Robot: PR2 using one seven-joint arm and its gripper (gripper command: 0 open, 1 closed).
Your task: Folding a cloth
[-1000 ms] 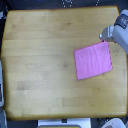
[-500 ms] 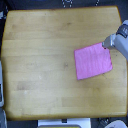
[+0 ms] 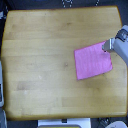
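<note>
The pink-magenta cloth point(image 3: 92, 61) lies flat on the wooden tabletop point(image 3: 45, 55), toward the exterior view's right, as a slightly tilted squarish piece. My gripper point(image 3: 107, 47) reaches in from the right edge. Its tip is over the cloth's upper right corner. The picture is too blurred to show whether the jaws are open or shut, or whether they touch the fabric.
The grey arm point(image 3: 121, 47) covers the table's right edge beside the cloth. Dark floor and bits of equipment show beyond the table's top and bottom edges. A pale object point(image 3: 2, 95) sits at the left edge.
My gripper has moved down, from above the cloth's upper right corner to right over it. The cloth has not moved.
</note>
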